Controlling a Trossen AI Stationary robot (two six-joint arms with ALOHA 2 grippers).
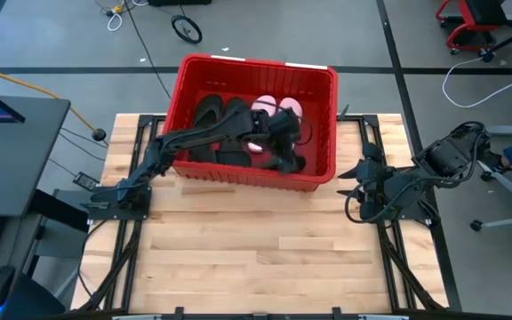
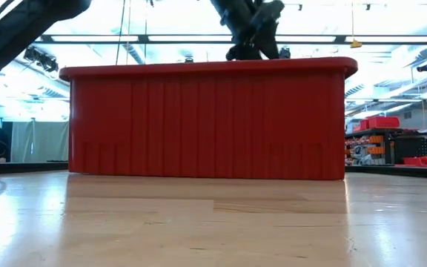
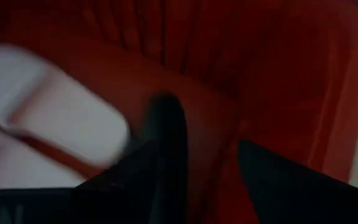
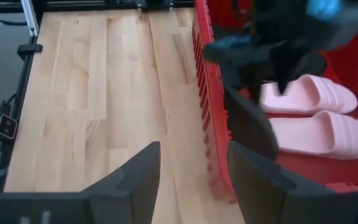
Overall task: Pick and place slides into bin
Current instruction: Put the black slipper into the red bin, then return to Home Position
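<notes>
The red bin [image 1: 238, 178] stands at the table's far middle. Inside it lie two pale pink slides [image 4: 309, 93] side by side, black slides [image 1: 213, 116] at the bin's left, and one black slide [image 4: 250, 127] by the near wall. My left gripper [image 1: 283, 147] reaches down into the bin. In its wrist view its fingers [image 3: 166, 143] are apart with a black slide's edge between them, and a pink slide [image 3: 36, 118] lies beside them. My right gripper [image 4: 191, 155] is open and empty over the table, right of the bin.
The bin's lattice wall [image 4: 207, 106] stands just ahead of my right gripper. Bare wooden table [image 1: 256, 258] spreads from the bin to the near edge. In the low view the bin's near wall [image 2: 206, 126] hides its contents.
</notes>
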